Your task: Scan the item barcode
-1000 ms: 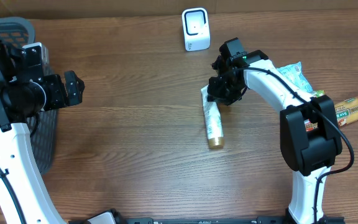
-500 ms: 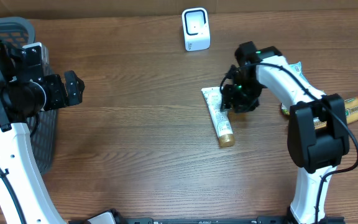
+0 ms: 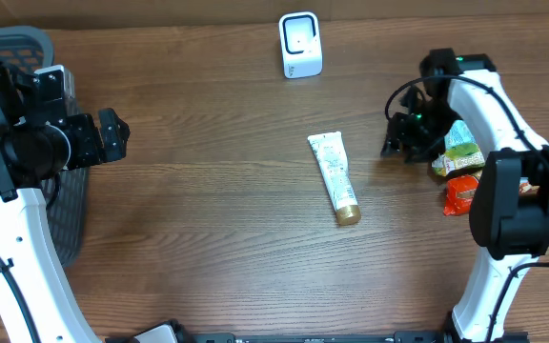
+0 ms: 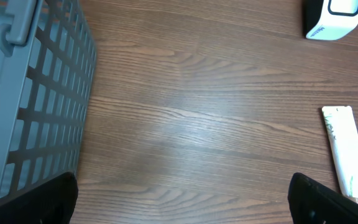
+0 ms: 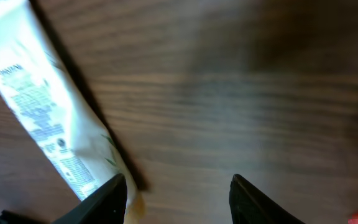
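Right gripper (image 3: 397, 144) empty, clear of tube (image 3: 334, 177)

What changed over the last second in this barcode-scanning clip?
The right gripper let go of the tube and pulled away to the right, toward the snack packets; its jaws are now empty. The tube's cap end swung slightly right; it lies free on the table. Left gripper, scanner and basket stayed put.
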